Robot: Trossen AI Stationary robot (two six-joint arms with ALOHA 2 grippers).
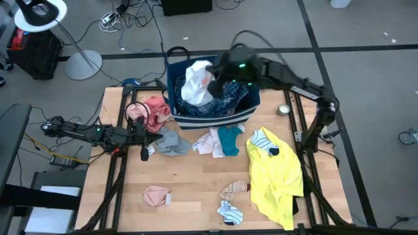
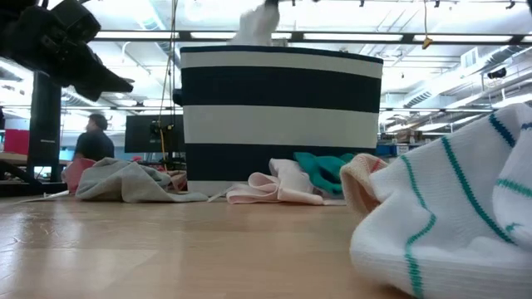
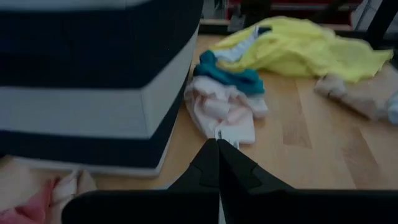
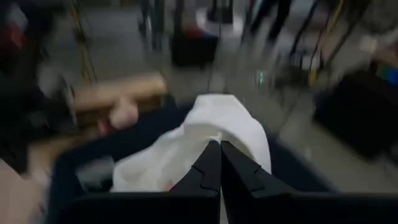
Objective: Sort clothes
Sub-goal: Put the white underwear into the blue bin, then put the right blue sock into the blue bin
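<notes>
A navy bin with a white stripe [image 1: 241,116] stands at the table's far middle, with a blue plaid shirt [image 1: 228,101] inside. My right gripper [image 1: 214,81] is over the bin, shut on a white garment [image 1: 194,83], which pokes above the bin's rim in the low view [image 2: 258,25]. My left gripper [image 1: 145,154] is shut and empty, raised above the table left of the bin, beside a grey garment [image 1: 171,142]. A pink garment [image 1: 151,111], pale pink [image 1: 206,143] and teal [image 1: 228,140] pieces and a yellow shirt [image 1: 274,173] lie on the table. My right gripper pinches the white garment between its two shut fingers at a raised fold of the cloth [image 4: 214,132]; one layer or several, I cannot tell. The fingers come from the table's right, slanting down over the bin. The garment's top is lifted above the rim and its rest hangs slack in the bin.
A small pink piece [image 1: 157,194], a beige piece [image 1: 235,189] and striped socks [image 1: 230,211] lie near the front edge; another striped sock [image 1: 264,140] lies on the yellow shirt. A roll of tape [image 1: 283,109] sits at the far right. A person [image 2: 93,141] stands in the room behind.
</notes>
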